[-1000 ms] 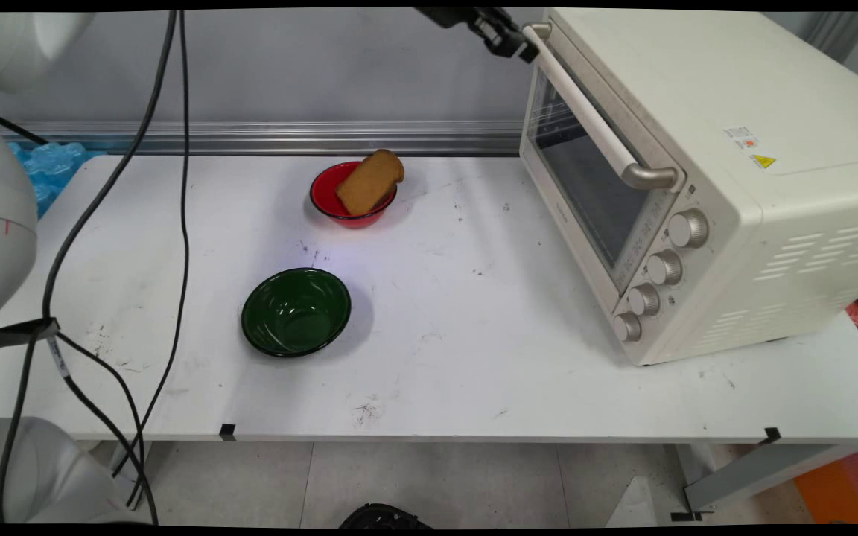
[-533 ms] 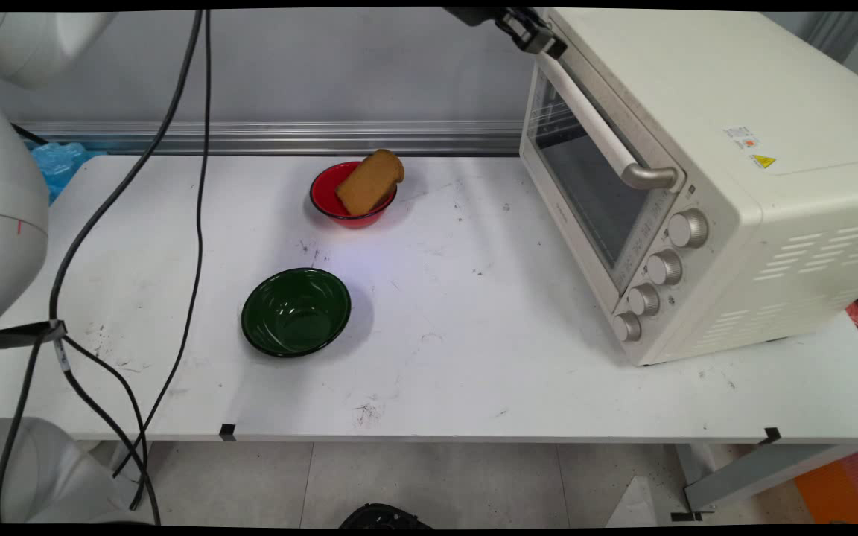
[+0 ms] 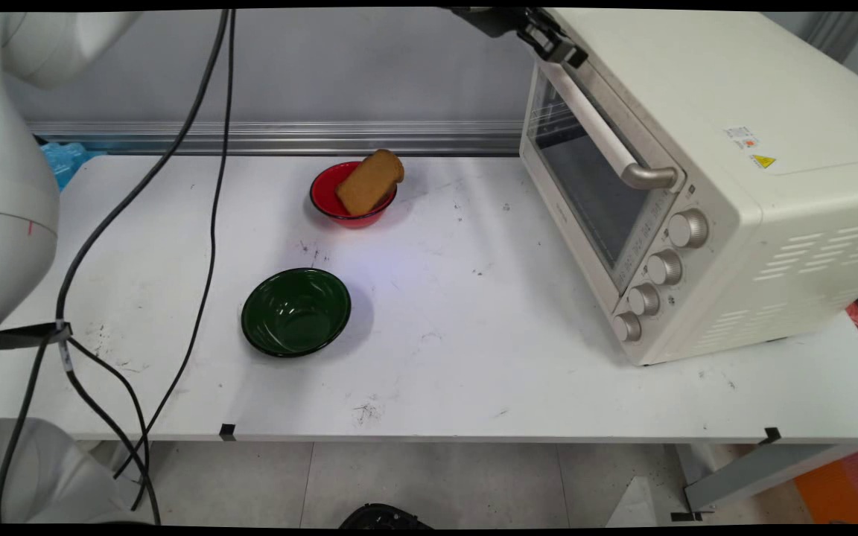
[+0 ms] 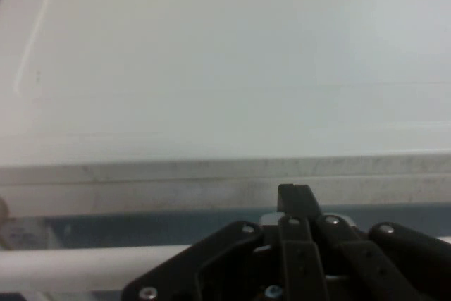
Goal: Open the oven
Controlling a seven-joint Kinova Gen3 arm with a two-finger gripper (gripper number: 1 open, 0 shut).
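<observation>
White desk (image 3: 474,357) below me, its top scuffed with dark marks, two black tape tabs on the near edge. Grey wall (image 3: 325,67) behind, plain, with an aluminium rail (image 3: 272,138) running along the desk's far edge. Grey tiled floor (image 3: 436,484) in front. Desk leg (image 3: 742,476) slants at lower right, an orange thing (image 3: 842,487) beside it. Light even, soft shadows.

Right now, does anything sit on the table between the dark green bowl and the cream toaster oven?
Nothing: the main view shows only bare, scuffed white tabletop between the dark green bowl and the cream toaster oven.
</observation>
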